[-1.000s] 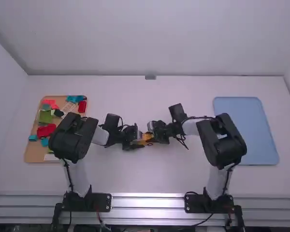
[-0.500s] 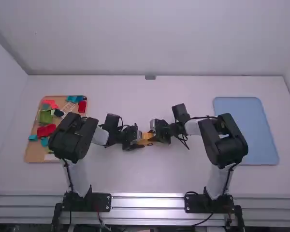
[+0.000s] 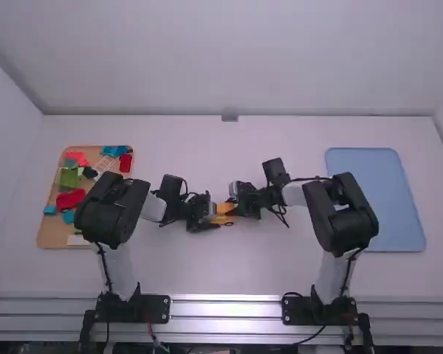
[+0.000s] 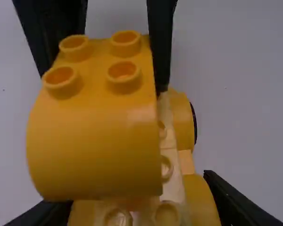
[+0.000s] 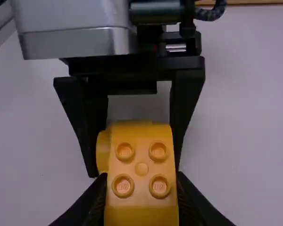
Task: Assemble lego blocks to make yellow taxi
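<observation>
Right pincer (image 3: 233, 209) nearer blue tray's edge (image 3: 328, 164)

Losing much of the yellow base (image 4: 170, 186) behind the rounded yellow block (image 4: 94, 146) in the left wrist view, and one end of it past the edge. Making out just a dark sliver of a wheel (image 4: 195, 123). Missing one end of the block past the right wrist view's edge, and part of the right gripper (image 3: 236, 210) behind it. Finding the tan tray (image 3: 48, 237) partly covered by the left arm (image 3: 112, 210), and seeing pieces (image 3: 89, 172) there too small to identify.
</observation>
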You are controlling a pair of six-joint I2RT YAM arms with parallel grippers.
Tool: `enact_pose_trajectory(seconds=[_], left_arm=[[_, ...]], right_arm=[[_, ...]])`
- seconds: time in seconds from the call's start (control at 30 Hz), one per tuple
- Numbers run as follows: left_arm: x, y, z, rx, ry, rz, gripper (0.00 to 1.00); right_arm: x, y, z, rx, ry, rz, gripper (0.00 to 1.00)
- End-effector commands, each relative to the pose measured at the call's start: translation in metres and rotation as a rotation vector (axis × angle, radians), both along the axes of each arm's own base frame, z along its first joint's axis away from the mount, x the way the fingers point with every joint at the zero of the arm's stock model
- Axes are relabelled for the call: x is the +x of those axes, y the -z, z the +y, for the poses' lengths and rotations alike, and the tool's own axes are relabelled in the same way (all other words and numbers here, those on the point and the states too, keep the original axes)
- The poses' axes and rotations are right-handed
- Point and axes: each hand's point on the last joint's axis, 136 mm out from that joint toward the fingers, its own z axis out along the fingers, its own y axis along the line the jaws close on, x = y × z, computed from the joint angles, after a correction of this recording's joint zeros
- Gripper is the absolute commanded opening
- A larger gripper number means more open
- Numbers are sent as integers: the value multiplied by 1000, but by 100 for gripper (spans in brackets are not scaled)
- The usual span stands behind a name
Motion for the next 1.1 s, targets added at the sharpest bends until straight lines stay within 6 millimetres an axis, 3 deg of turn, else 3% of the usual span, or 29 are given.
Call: enact_pose_trajectory(seconds=[0.0, 0.17, 0.4, 1.07], left_arm=[[-2, 6, 1, 11, 11, -3, 56], [-1, 5, 0, 10, 8, -3, 56], [3, 3, -1, 8, 8, -4, 56], [8, 1, 2, 20, 1, 27, 52]], right_arm=[[-3, 8, 7, -1, -18, 33, 1], [-4, 6, 12, 13, -34, 34, 0], [1, 24, 8, -102, 26, 49, 0], [-26, 66, -8, -347, 11, 43, 0]])
